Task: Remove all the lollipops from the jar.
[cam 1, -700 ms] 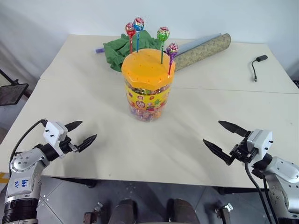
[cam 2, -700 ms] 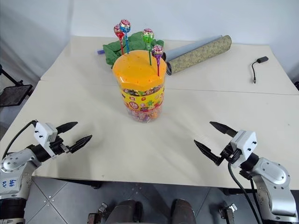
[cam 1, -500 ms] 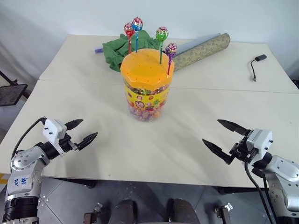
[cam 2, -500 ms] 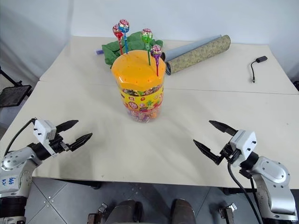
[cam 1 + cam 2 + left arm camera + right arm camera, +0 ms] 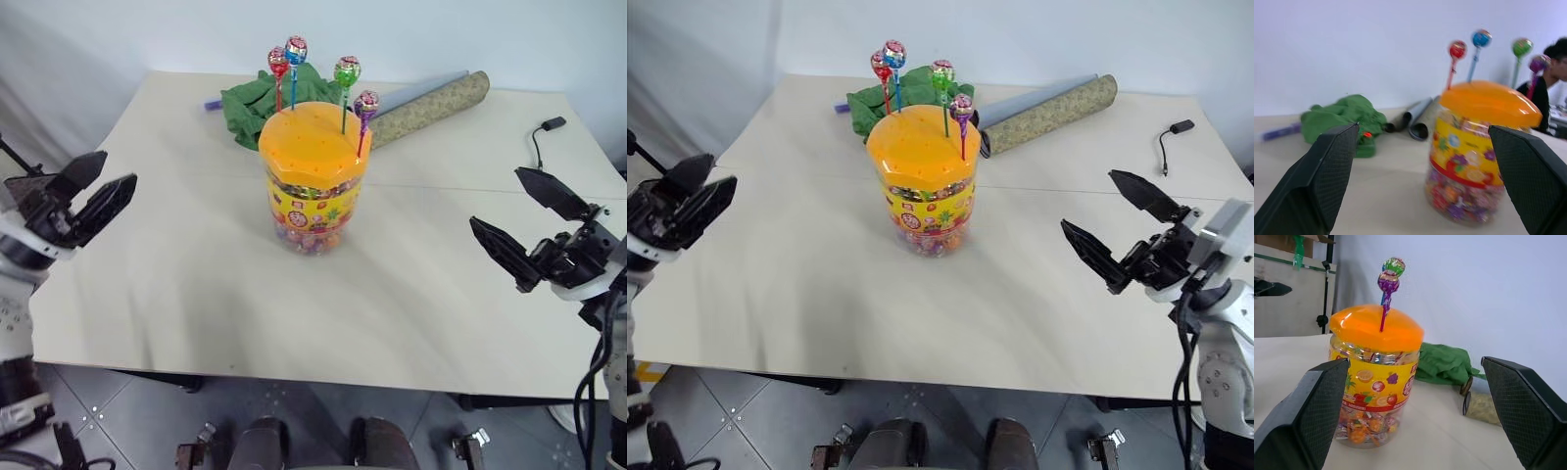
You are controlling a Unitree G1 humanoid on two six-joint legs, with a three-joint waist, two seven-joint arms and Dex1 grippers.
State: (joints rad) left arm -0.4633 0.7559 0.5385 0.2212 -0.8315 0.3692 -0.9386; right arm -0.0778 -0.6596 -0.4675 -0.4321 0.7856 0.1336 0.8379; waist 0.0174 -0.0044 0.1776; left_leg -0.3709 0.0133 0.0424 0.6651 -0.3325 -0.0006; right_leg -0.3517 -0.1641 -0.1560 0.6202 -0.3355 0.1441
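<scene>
Standing upright near the middle of the pale beige surface (image 5: 196, 284): large clear plastic jar (image 5: 313, 176) with holed orange lid and yellow printed label. Planted upright in the lid: four small wrapped lollipops (image 5: 342, 72), red, blue, green and purple, on thin sticks. Behind the jar: crumpled green cloth (image 5: 257, 98) and speckled rolled tube (image 5: 431, 103). Left gripper (image 5: 90, 188) raised by the left edge, fingers apart, empty. Right gripper (image 5: 529, 223) raised at right, fingers spread wide, empty, well apart from the jar.
</scene>
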